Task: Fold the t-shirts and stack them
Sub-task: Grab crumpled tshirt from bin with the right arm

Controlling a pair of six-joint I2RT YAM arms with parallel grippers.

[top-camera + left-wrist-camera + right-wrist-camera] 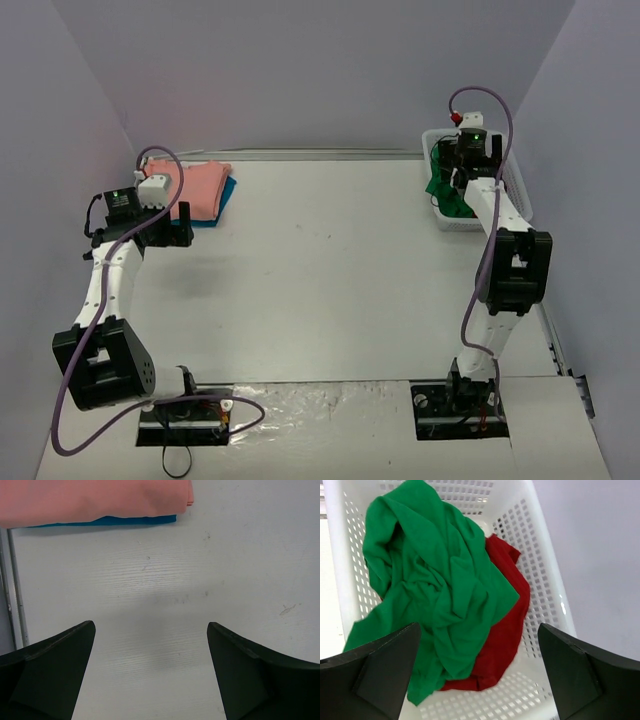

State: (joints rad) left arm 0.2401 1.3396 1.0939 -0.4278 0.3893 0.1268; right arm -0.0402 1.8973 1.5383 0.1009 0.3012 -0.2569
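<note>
A folded salmon-pink t-shirt (200, 187) lies on a folded teal-blue t-shirt (222, 205) at the back left of the table; both show at the top of the left wrist view, pink (95, 500) over teal (115, 521). A crumpled bright green t-shirt (435, 590) lies over a red t-shirt (507, 635) inside the white mesh basket (545, 595) at the back right. My left gripper (150, 645) is open and empty over bare table just in front of the stack. My right gripper (480, 650) is open and empty above the basket's shirts.
The white mesh basket (517, 190) stands against the right wall. A metal strip (12, 585) runs along the table's left edge. Grey walls enclose the table on three sides. The arm bases sit at the near edge.
</note>
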